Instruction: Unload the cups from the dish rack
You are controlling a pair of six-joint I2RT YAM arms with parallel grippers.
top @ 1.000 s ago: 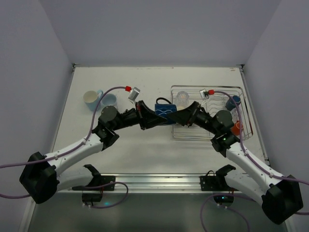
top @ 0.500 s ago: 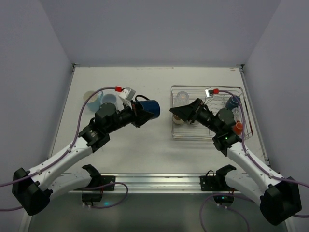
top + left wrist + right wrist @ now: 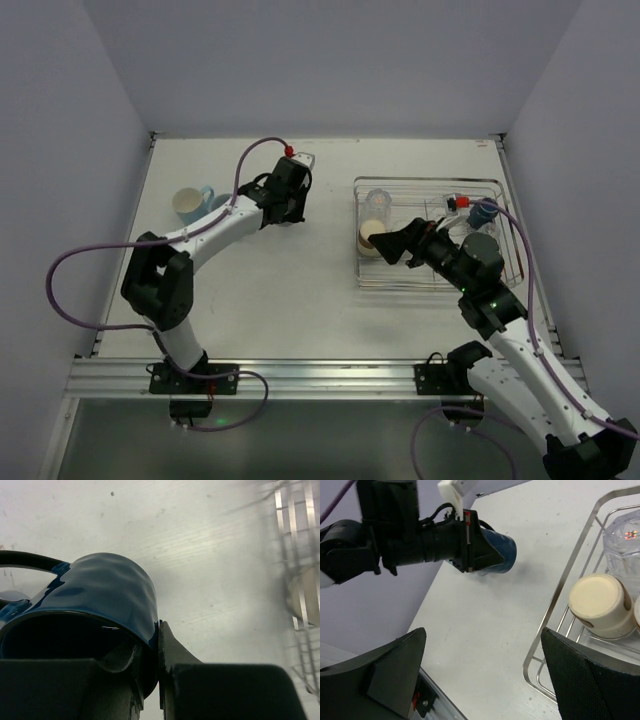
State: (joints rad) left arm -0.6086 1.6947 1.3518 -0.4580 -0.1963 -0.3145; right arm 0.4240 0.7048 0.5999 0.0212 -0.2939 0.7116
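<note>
Swung away from dish rack point(image 3: 430, 180), left jaws pinch rim of navy mug point(image 3: 100, 595).

White table point(image 3: 300, 300); 3 pale lavender walls point(image 3: 330, 70); aluminium rail point(image 3: 320, 372); floor point(image 3: 330, 440) below possibly grey.

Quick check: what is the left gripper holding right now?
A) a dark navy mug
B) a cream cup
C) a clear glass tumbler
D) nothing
A: the left gripper is clamped on the wall of the dark navy mug, outside the dish rack.
</note>
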